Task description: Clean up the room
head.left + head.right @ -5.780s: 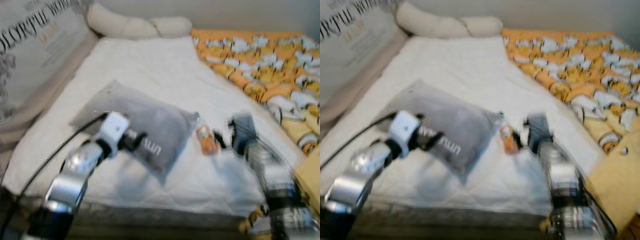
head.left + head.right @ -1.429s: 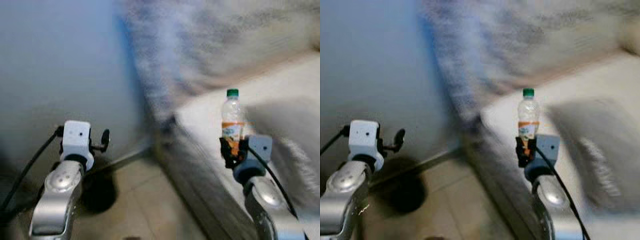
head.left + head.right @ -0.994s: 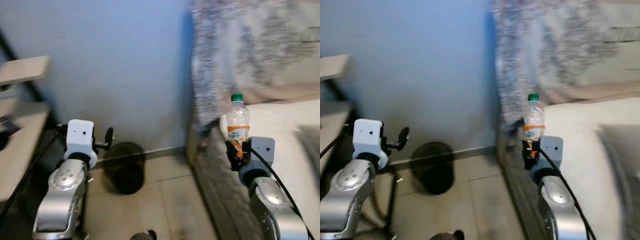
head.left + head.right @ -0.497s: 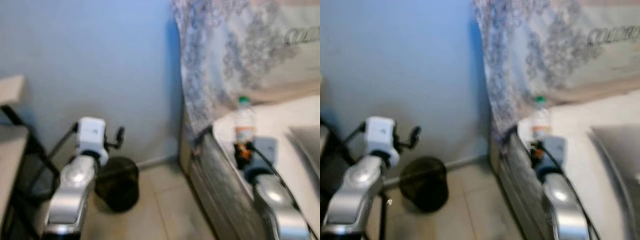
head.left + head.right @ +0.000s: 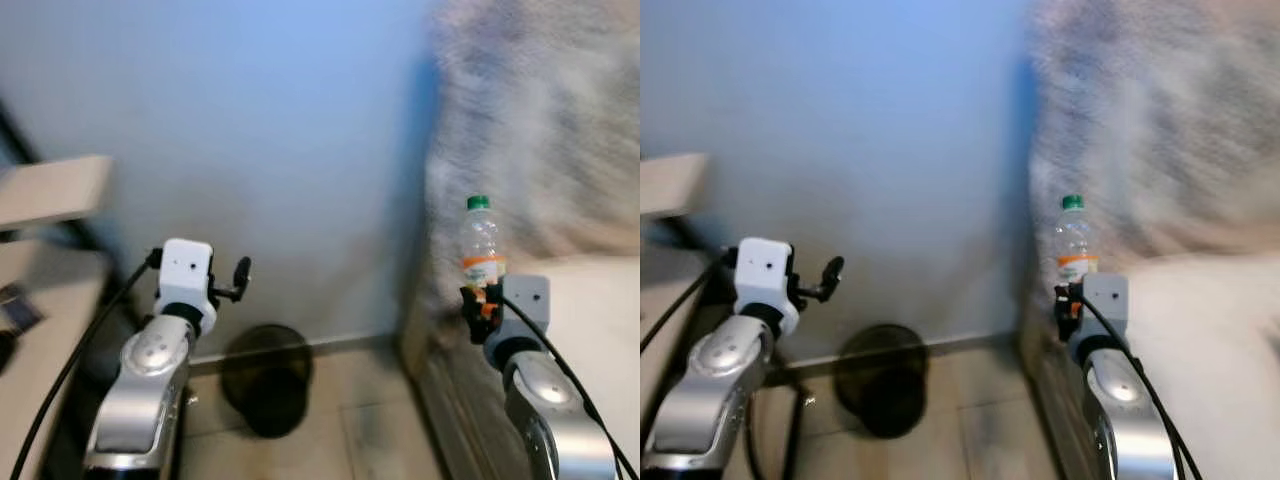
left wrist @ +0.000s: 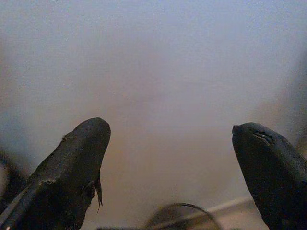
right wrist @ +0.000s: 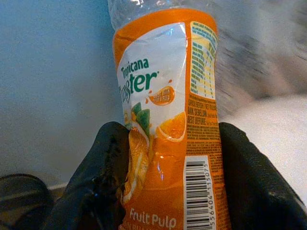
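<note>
Jaws of right gripper (image 7: 168, 191) clamp upright bottle (image 5: 481, 254) beside bed edge (image 5: 1045, 360); left gripper (image 6: 170, 139) gapes.

The bottle's (image 7: 165, 120) cap and base are running off the right wrist view's edges. The patterned fabric (image 5: 540, 130) at right is blurring beyond legibility.

The bottle (image 7: 165, 120) carried an orange label that read "Tropicana Twister" at about ten o'clock, "Fruit Pulp" at six o'clock, and a barcode with digits too blurred to read surely at five o'clock.
</note>
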Robot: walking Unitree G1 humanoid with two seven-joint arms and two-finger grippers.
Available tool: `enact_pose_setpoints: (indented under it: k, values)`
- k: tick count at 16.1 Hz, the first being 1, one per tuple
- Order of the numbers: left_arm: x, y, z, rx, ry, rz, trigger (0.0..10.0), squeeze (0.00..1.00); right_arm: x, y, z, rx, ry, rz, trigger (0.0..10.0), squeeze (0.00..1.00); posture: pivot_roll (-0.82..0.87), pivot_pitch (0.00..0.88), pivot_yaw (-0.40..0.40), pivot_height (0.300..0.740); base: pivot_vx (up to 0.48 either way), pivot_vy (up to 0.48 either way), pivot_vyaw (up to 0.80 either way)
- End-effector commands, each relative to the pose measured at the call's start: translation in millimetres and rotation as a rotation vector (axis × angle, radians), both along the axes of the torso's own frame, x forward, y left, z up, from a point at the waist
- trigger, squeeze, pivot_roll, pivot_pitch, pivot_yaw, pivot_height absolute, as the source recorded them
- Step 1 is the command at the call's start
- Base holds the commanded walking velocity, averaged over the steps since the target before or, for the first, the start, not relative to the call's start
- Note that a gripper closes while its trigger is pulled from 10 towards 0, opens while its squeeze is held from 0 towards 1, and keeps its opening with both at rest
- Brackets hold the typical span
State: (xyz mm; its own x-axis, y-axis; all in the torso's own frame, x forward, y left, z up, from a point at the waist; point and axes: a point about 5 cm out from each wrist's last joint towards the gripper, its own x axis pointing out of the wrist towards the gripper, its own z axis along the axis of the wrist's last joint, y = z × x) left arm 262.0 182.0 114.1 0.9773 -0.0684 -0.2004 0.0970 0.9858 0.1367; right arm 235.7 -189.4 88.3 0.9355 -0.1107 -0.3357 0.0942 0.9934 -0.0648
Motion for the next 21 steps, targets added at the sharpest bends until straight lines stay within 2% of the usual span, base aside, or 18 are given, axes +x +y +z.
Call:
enact_pose_setpoints:
  k: [1,5,10,12,14,15,16,19,21]
  values:
    - [-0.6,6.8,1.9,0.009,-0.005,0.02,10.0,0.0,2.3,8.3,2.7,0.022,-0.006,0.028,10.0,0.0,-0.03,0.0,0.034,0.74,0.341,0.0,0.0]
    - [-0.9,8.3,1.3,0.019,-0.003,0.02,10.0,0.0,1.3,6.3,0.7,-0.002,0.016,0.061,10.0,0.0,-0.03,0.0,0.033,0.74,0.34,0.0,0.0]
    - [-2.7,6.4,-0.1,0.015,0.001,0.018,10.0,0.0,-1.7,12.3,-3.1,0.004,0.056,0.163,10.0,0.0,-0.03,0.0,0.023,0.74,0.324,0.0,0.8]
    - [-4.1,6.2,-0.6,0.023,0.003,0.014,10.0,0.0,-1.2,11.8,-7.0,0.038,0.077,0.183,10.0,0.0,-0.03,0.0,0.015,0.74,0.313,0.0,0.0]
    - [-6.9,7.1,-1.4,0.033,0.006,0.014,10.0,0.0,-0.6,12.8,-11.9,0.035,0.105,0.271,10.0,0.0,-0.03,0.0,0.012,0.74,0.298,0.0,0.0]
    - [-9.4,8.0,-3.7,0.021,0.014,0.021,10.0,0.0,-0.9,14.5,-21.4,-0.005,0.164,0.372,10.0,0.0,-0.02,0.0,0.009,0.74,0.0,0.0,0.0]
    - [-10.4,7.7,-4.6,0.022,0.017,0.011,10.0,0.0,-0.8,14.9,-26.0,-0.022,0.193,0.41,10.0,0.0,-0.02,0.0,0.005,0.74,0.0,0.0,0.0]
    - [-11.8,2.8,-12.7,0.102,0.088,-0.191,10.0,0.0,12.2,18.1,-42.8,-0.076,0.276,0.518,10.0,0.0,-0.01,0.0,0.005,0.74,0.0,0.0,0.0]
    - [-12.2,5.7,-21.3,0.162,0.197,-0.358,10.0,0.0,27.3,32.2,-58.8,-0.116,0.323,0.593,10.0,0.0,-0.01,0.0,0.009,0.74,0.0,0.0,0.0]
